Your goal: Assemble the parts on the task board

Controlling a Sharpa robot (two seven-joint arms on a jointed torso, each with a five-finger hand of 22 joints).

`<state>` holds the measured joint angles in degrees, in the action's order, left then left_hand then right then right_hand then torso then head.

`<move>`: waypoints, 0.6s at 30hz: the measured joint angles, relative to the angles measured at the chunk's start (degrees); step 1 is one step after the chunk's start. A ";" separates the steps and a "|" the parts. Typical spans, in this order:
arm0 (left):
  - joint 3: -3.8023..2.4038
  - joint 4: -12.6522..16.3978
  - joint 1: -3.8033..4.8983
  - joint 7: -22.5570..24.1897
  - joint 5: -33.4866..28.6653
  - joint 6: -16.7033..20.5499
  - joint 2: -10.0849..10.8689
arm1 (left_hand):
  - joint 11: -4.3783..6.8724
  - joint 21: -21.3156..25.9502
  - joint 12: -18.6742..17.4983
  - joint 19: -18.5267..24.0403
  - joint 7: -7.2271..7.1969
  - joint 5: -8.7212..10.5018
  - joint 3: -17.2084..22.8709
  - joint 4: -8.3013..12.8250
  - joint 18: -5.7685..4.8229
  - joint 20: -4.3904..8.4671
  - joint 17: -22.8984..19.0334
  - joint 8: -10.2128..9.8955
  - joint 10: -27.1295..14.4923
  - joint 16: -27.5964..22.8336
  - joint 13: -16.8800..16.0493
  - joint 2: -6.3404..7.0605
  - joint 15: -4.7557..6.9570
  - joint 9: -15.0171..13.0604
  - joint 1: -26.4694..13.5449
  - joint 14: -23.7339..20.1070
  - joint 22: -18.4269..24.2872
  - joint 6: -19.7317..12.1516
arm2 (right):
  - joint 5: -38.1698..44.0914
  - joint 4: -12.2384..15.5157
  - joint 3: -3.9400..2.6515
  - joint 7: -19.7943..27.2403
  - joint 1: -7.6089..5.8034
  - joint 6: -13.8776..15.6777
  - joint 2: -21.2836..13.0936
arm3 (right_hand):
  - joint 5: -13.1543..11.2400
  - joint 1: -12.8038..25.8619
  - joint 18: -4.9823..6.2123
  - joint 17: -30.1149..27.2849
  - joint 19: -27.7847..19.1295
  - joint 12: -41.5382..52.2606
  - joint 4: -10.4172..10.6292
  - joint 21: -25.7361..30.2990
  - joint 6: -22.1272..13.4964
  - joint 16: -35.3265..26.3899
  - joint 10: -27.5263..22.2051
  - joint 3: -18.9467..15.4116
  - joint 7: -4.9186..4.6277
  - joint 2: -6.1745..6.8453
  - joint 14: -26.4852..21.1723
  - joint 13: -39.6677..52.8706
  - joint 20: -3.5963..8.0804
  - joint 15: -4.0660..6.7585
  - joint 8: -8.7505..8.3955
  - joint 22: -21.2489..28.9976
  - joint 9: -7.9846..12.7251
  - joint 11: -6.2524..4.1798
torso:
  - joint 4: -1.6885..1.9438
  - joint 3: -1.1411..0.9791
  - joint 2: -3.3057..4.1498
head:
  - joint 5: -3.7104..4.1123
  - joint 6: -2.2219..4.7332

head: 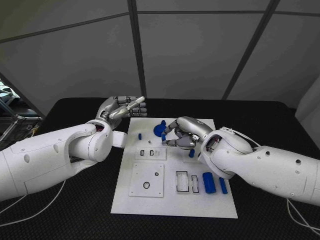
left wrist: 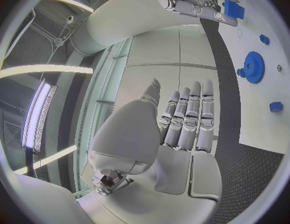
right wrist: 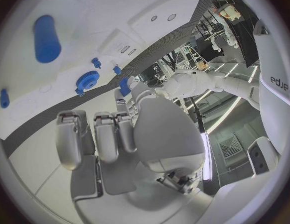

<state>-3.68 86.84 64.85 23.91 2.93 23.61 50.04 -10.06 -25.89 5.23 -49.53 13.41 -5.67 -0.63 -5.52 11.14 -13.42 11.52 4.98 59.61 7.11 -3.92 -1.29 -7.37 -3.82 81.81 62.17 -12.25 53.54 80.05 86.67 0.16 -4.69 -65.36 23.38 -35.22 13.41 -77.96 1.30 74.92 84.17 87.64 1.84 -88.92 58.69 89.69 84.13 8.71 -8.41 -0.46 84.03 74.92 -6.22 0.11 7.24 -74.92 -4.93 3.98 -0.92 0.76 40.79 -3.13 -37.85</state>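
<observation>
head view: blue gear (head: 158,130) lies just beside right robot hand (head: 183,134).

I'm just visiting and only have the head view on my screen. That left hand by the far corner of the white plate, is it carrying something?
Observer: No. The left wrist camera looks along the left hand. Its fingers are straight, side by side, and there is nothing in them.
Operator: And the blue cogwheel that the other hand partly covers?
Observer: The left wrist camera shows the whole blue gear. It lies flat on the task board.
Operator: Is the right hand gripping a part?
Observer: The right wrist camera shows the right hand with its fingers curled in. A small blue part sits by a fingertip, but I cannot tell whether it is pinched.
</observation>
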 measured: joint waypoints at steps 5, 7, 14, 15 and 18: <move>0.00 -0.01 0.00 -0.03 0.00 -0.01 -0.09 | 0.00 0.00 0.00 0.00 0.00 0.00 0.00 0.00 0.00 0.00 0.00 0.00 0.00 0.00 0.00 0.00 0.00 0.00 0.00 0.00 0.00 0.00 | 3.69 -0.80 0.07 -1.61 0.81 -0.26 2.02 | -0.02 0.00 0.00 0.00 0.00 0.00 0.00 0.00 0.00 0.00 0.00 0.00 0.00 0.00 0.00 0.00 0.00 0.00 0.00 0.00 0.02 0.00 | -0.02 0.01 -0.02 | -0.23 -0.14; 0.00 -0.01 0.00 -0.04 0.00 -0.02 -0.15 | 0.00 0.00 0.00 0.00 0.00 0.00 0.00 0.00 0.00 0.00 0.00 0.00 0.00 0.00 0.00 0.00 0.00 0.00 0.00 0.00 0.00 0.00 | 4.77 -1.28 0.13 -2.17 1.05 -0.39 2.60 | -0.07 0.00 0.00 0.00 0.00 0.00 0.00 0.00 0.00 0.00 0.00 0.00 0.00 0.00 0.00 0.00 0.00 0.00 -0.01 0.00 0.02 0.00 | -0.03 0.01 -0.02 | -0.24 -0.14; 0.00 0.01 0.01 -0.06 0.00 -0.03 -0.22 | 0.00 0.00 0.00 0.00 0.00 0.00 0.00 0.00 0.00 0.00 -0.01 0.00 0.00 0.00 0.00 0.00 0.00 0.00 0.00 0.00 0.01 0.00 | 7.47 -2.58 1.38 -3.87 1.50 -0.84 3.92 | -0.31 0.00 0.00 -0.01 0.00 0.00 0.00 0.00 -0.01 0.00 0.00 0.00 -0.01 0.00 0.00 0.00 0.00 0.00 -0.15 0.00 0.03 0.00 | -0.03 -0.01 0.01 | -0.29 -0.30; 0.00 0.01 0.02 -0.07 0.00 -0.03 -0.25 | 0.00 0.00 0.00 0.00 0.00 0.00 0.00 0.00 0.00 0.00 -0.01 0.00 0.00 0.00 0.00 0.00 0.00 0.00 0.00 0.00 0.01 0.00 | 7.75 -2.72 1.47 -4.07 1.51 -0.92 4.11 | -0.31 0.00 0.00 -0.01 0.00 0.00 0.00 0.00 -0.01 0.00 0.00 0.00 -0.01 0.00 0.00 0.00 0.00 0.00 -0.15 0.00 0.04 0.00 | -0.03 -0.02 0.03 | -0.29 -0.30; -0.01 -0.04 0.02 -0.10 0.00 -0.04 -0.37 | 0.00 0.00 0.00 0.00 0.00 0.00 0.00 0.00 0.00 0.00 -0.01 0.00 0.00 0.00 0.00 0.00 0.00 0.00 0.00 0.00 0.01 0.00 | 8.62 -3.02 1.59 -4.71 1.54 -1.29 4.77 | -0.31 0.00 0.00 -0.01 0.00 0.00 0.00 0.00 -0.01 0.00 0.00 0.00 -0.01 0.00 0.00 0.00 0.00 0.00 -0.15 0.00 0.05 0.00 | -0.03 -0.03 0.06 | -0.29 -0.35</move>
<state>-3.69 86.80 64.87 23.81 2.93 23.57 49.67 -10.06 -25.89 5.23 -49.53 13.41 -5.67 -0.63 -5.52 11.14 -13.42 11.51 4.98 59.61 7.11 -3.92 -1.29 -7.37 -3.82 81.81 62.17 -12.24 53.54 88.67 83.64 1.74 -9.41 -63.82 22.08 -30.46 13.09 -77.96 1.31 74.92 84.17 87.64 1.84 -88.92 58.68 89.69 84.13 8.71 -8.42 -0.46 84.03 74.92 -6.22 0.11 7.09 -74.91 -4.89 3.99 -0.95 0.73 40.85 -3.42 -38.20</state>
